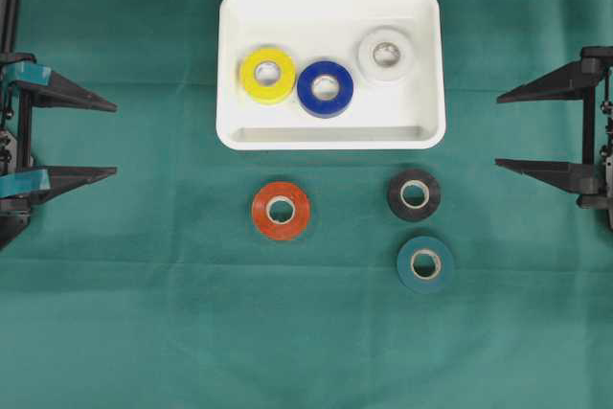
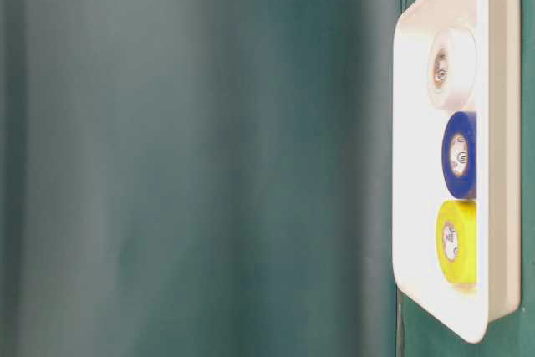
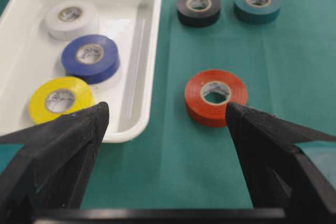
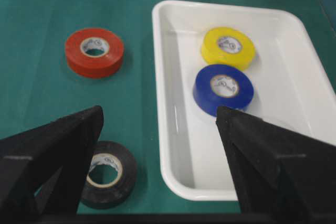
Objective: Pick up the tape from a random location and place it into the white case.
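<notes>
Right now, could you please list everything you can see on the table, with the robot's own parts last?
white case: one, white, top centre of the cloth.
yellow tape: one, yellow, inside the case, left.
blue tape: one, blue, inside the case, middle.
white tape: one, white, inside the case, upper right.
orange tape: one, orange-red, on the cloth below the case.
black tape: one, black, on the cloth, lower right of the case.
teal tape: one, teal, just below the black one.
cloth: one, green, covering the table.
left tool: one, black, left edge, open.
right tool: one, black, right edge, open.
</notes>
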Controlling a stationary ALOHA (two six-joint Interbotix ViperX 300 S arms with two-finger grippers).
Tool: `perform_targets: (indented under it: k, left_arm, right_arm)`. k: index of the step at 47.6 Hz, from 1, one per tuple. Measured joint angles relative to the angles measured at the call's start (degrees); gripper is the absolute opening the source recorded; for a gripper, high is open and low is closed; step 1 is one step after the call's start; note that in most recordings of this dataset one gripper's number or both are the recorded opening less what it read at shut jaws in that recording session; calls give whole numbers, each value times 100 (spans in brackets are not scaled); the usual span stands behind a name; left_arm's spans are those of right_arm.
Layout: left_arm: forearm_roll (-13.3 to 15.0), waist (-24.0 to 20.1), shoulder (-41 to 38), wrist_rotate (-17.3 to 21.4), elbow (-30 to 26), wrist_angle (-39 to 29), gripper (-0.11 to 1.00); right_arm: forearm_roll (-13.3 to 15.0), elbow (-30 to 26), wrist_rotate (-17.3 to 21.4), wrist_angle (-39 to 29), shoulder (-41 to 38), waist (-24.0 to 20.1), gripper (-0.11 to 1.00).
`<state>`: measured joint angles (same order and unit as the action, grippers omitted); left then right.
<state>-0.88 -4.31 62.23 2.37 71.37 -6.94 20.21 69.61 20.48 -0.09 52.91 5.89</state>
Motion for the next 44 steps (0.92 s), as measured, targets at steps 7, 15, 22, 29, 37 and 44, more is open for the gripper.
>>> perform_targets:
  k: [7, 15, 22, 29, 37, 44]
  left_arm:
    - [0, -9, 0, 0, 0, -9, 97]
    - [0, 0, 0, -9, 0, -9, 97]
    - [0, 0, 0, 0, 0, 0, 97]
    - [0, 0, 0, 0, 0, -26, 97]
    - [9, 0, 0, -9, 0, -53, 97]
    - [9, 0, 0, -9, 0, -70, 97]
  right_arm:
    - [0, 0, 0, -9, 0, 0, 85]
    - [0, 0, 0, 0, 0, 0, 85]
    - [0, 0, 0, -9, -9, 0, 85]
    - [-9, 0, 0, -9, -9, 0, 85]
    - [0, 0, 0, -9, -9, 0, 85]
    - [0, 0, 0, -9, -9, 0, 85]
